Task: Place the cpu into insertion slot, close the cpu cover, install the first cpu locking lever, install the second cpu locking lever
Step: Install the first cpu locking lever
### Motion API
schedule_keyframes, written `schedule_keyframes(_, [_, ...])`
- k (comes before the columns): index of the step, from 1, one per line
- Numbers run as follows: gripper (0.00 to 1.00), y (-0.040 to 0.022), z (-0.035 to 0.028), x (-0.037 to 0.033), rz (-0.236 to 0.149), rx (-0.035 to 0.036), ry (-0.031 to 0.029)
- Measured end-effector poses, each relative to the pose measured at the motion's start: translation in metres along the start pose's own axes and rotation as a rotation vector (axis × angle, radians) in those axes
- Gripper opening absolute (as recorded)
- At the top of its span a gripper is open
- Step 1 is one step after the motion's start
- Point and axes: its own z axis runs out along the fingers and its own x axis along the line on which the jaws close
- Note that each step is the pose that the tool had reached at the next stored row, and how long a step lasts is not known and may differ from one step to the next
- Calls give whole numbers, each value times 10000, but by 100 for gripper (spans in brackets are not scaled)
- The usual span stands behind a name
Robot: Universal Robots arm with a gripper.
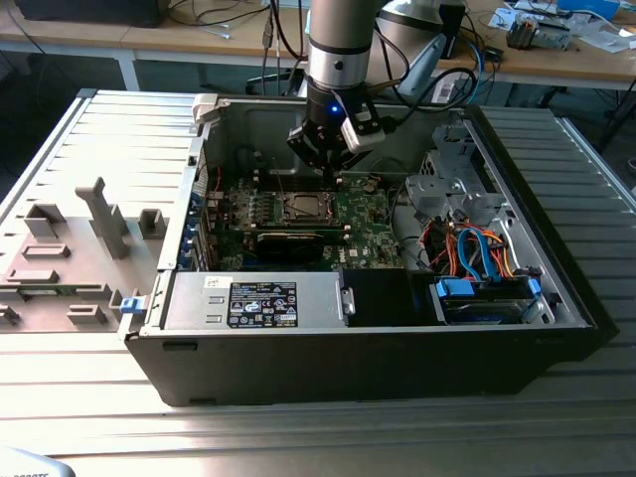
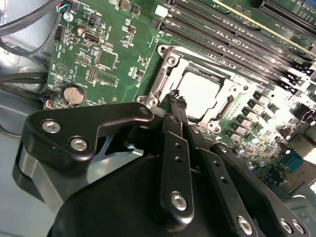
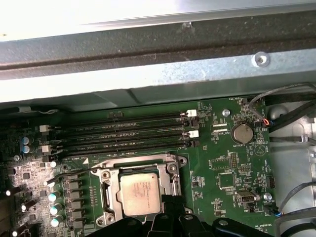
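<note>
In the exterior view the gripper (image 1: 333, 164) hangs just above the motherboard's socket. In the second wrist view its fingers (image 2: 178, 111) are pressed together, empty, at the socket's edge. In the first wrist view the cpu (image 3: 139, 193) lies seated; the cover looks closed

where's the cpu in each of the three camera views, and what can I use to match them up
Exterior view: the cpu sits mid-motherboard, just below the gripper.
Second wrist view: pale square in the socket, beyond the fingertips.
First wrist view: tan-silver square in the socket.
Shared landmark: the round coin battery, in both wrist views.
</note>
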Motion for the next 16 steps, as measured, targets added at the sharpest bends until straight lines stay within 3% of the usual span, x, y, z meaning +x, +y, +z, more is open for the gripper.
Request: schedule_keyframes(16, [11,0,0,0,-243,-4,-4])
